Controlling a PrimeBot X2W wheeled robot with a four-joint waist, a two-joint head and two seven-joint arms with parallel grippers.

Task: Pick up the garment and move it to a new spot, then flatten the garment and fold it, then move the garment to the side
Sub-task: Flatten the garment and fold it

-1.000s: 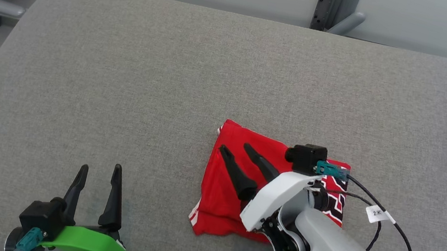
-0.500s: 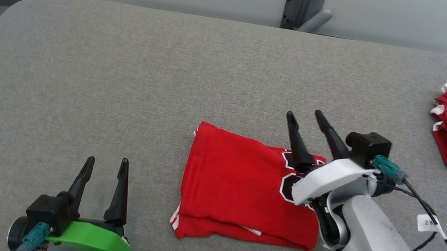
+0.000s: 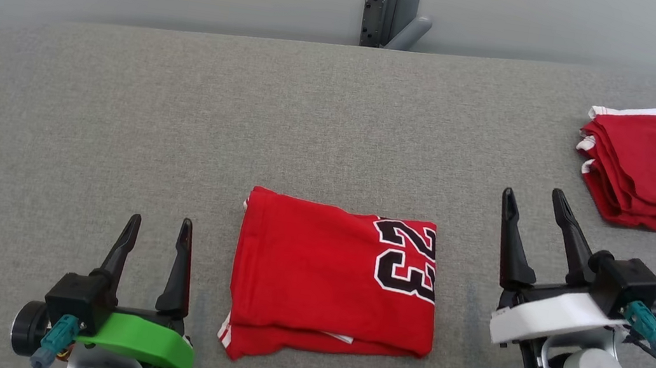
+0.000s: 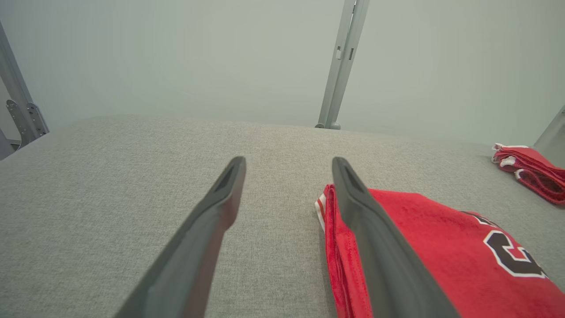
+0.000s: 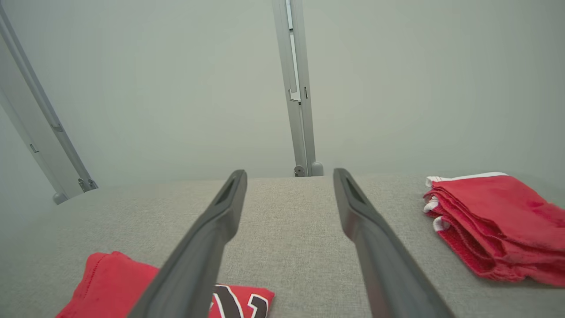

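Folded garment (image 3: 333, 284) sits flat on the grey table (image 3: 119, 116), between my claws. Left gripper (image 3: 160, 221) and right gripper (image 3: 532, 195) are both spread wide, holding nothing. Fold looks done; next I pinch an edge and carry it aside, perhaps toward the red pile (image 3: 644, 171).

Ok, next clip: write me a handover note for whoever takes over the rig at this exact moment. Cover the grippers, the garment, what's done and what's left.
Grippers: the left gripper is open and empty, beside the left edge of the red jersey. The right gripper is open and empty, off to the jersey's right and not touching it.
Things: the red jersey lies folded in a rectangle mid-way along the grey padded table, number 23 facing up. A stack of red garments sits apart at the far right.
Done: flattening and folding look finished.
Left: probably only moving the folded jersey to the side.
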